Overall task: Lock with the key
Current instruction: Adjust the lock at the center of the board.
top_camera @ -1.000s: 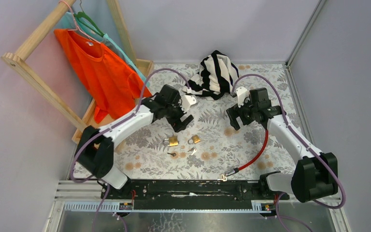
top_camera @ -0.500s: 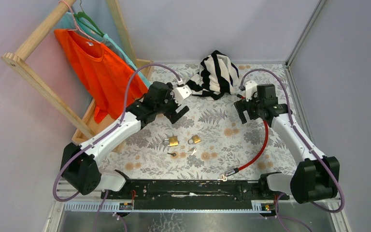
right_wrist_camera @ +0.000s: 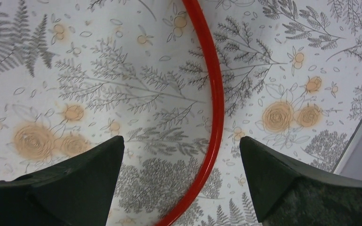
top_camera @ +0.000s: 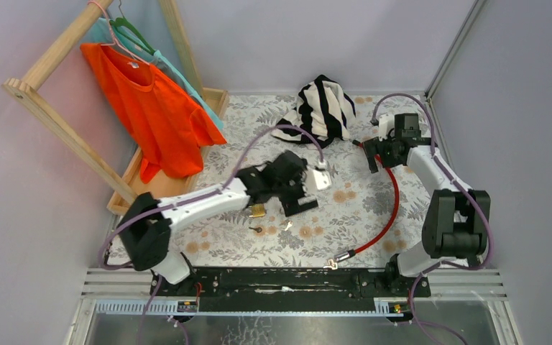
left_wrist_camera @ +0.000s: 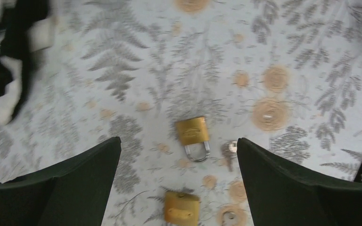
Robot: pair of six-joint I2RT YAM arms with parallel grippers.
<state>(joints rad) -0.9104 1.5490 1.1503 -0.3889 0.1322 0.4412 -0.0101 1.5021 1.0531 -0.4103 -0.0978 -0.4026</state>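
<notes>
The left gripper [left_wrist_camera: 177, 140] hangs wide and empty over the padlock [left_wrist_camera: 193, 132] and key [left_wrist_camera: 229, 149] lying mid-table [top_camera: 345, 208] toward its near edge, the right gripper [right_wrist_camera: 181, 139] is equally wide over the red cable [right_wrist_camera: 215, 108] near the far right corner, and the thin, flat key could skid away from closing fingers.

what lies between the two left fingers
Left wrist view: between the open left fingers, down on the floral cloth, lie a brass padlock and a key, with a second padlock and second key at the bottom edge.
</notes>
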